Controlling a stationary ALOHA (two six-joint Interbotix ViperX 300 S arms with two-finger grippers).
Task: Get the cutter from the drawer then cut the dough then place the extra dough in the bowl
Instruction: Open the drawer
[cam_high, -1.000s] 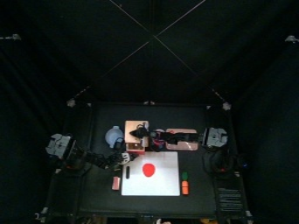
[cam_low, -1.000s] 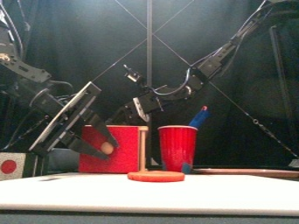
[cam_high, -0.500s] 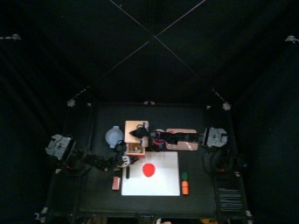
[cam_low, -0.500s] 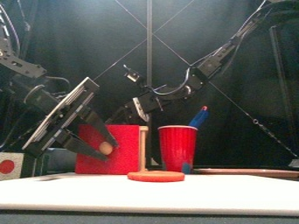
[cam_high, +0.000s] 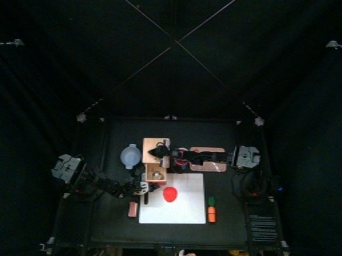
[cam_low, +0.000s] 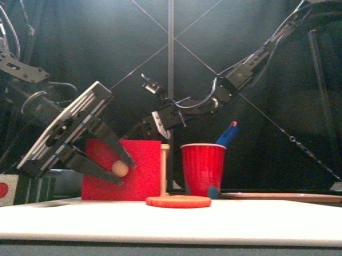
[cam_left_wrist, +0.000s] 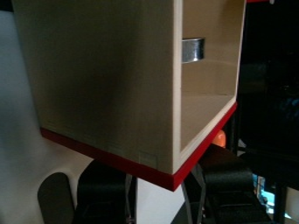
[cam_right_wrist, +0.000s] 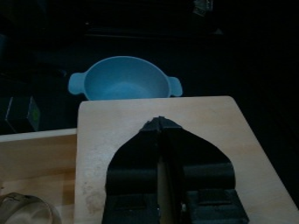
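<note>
- The table (cam_high: 104, 228) carries the white cutting board (cam_high: 191, 210) by the middle of its front edge, with small things beside it and the box, bowl and cup behind that, toward the back edge.
- The wooden box (cam_right_wrist: 105, 136) is just behind the board's back-left corner. My right gripper (cam_right_wrist: 158, 124) rests on its top with the fingers pressed together, and I read that as bracing the box.
- The drawer (cam_left_wrist: 105, 79) stands partly out of the box toward the front edge, so its long axis runs back to front. My left gripper (cam_left_wrist: 162, 199) is at its red front (cam_low: 136, 158), with the fingers either side of the knob (cam_low: 120, 170). I'd say they're clamped on it, but the wrist view hides the knob itself.
- The blue-grey bowl (cam_right_wrist: 117, 63) is left of the box on the back-edge side, empty. The red cup (cam_low: 203, 168) stands on the box's right.
- The dough (cam_low: 178, 201) lies flat on the board, uncut.
- The cutter (cam_left_wrist: 193, 49) shows only as a bit of metal deep in the drawer, so I'm guessing that's it. It lies away from the left fingers, back toward the box. The right fingers sit above and just behind the opening, so they look nearer for reaching down.
- That glint shows in both wrist views. The front view just shows the red front face-on, and the top view shows the glint only as a speck in the drawer.
</note>
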